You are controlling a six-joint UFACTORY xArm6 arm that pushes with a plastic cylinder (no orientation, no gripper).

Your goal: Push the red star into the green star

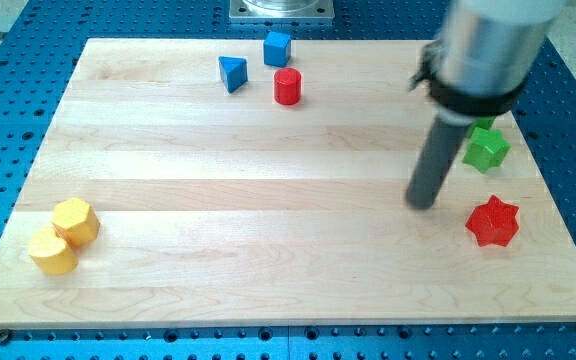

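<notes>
The end effector is a plain dark rod with no jaws, so it grasps nothing; the tip (423, 203) rests on the worktop (268, 200), near the red star (493, 221) on its left and slightly above it in the view, with a gap between them. The rod rises into a thick, blurred silver cylinder (488, 45) with a black collar, cut off by the view's top edge.

That cylinder hides part of the area at the view's upper right. The green star (486, 150) sits just right of the rod, above the red star and apart from it; a sliver of another green shape above it is mostly hidden and cannot be identified.

The red star is a chunky, matte block with short rounded points and no clear long axis; it lies flat near the worktop's right edge.

The worktop is pale wood with a visible grain, set on a blue perforated base. Near the top centre stand a blue triangle (232, 73), a blue cube (277, 48) and a red cylinder (287, 87). At the lower left, two yellow blocks (64, 235) touch; their faceted shapes are hard to make out.
</notes>
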